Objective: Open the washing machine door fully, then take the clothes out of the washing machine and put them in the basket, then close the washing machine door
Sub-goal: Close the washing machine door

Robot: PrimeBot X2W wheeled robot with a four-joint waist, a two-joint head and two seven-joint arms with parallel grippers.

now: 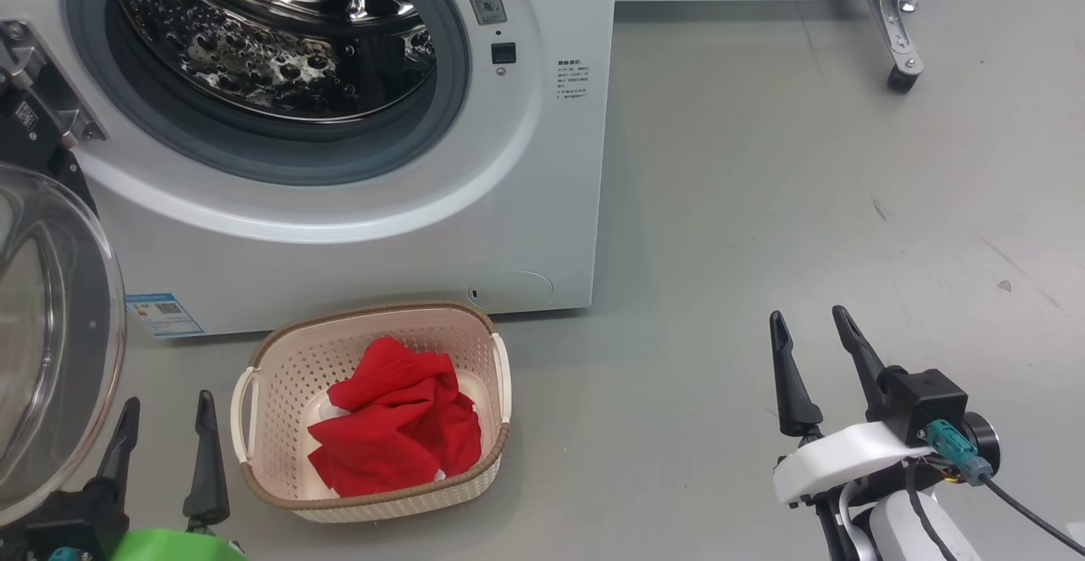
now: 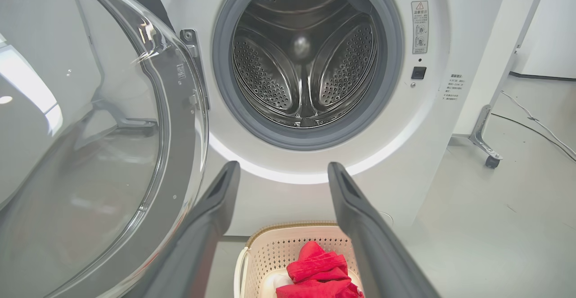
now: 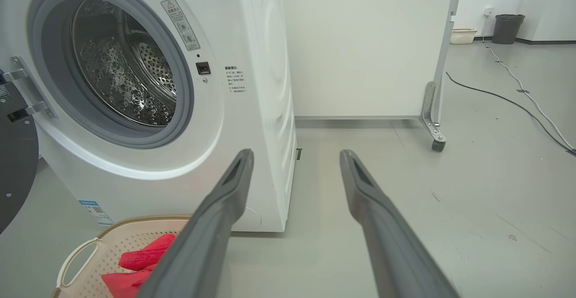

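Note:
The white washing machine (image 1: 542,171) stands open, its steel drum (image 1: 271,36) bare inside the grey ring. Its door (image 1: 51,332) hangs swung out at the left, the glass bowl facing me; it is also in the left wrist view as the door (image 2: 90,154). The red clothes (image 1: 394,421) lie in the cream basket (image 1: 280,358) on the floor before the machine, also seen as clothes (image 2: 319,275) and clothes (image 3: 135,266). My left gripper (image 1: 167,404) is open, low beside the door and left of the basket. My right gripper (image 1: 809,324) is open over bare floor, well right of the basket.
A white panel on a castor leg (image 1: 898,61) stands behind and right of the machine. Cables (image 3: 517,100) run along the floor at the far right, with a dark bin (image 3: 507,28) and a small basket (image 3: 462,35) far off. Grey floor (image 1: 763,205) spreads to the right.

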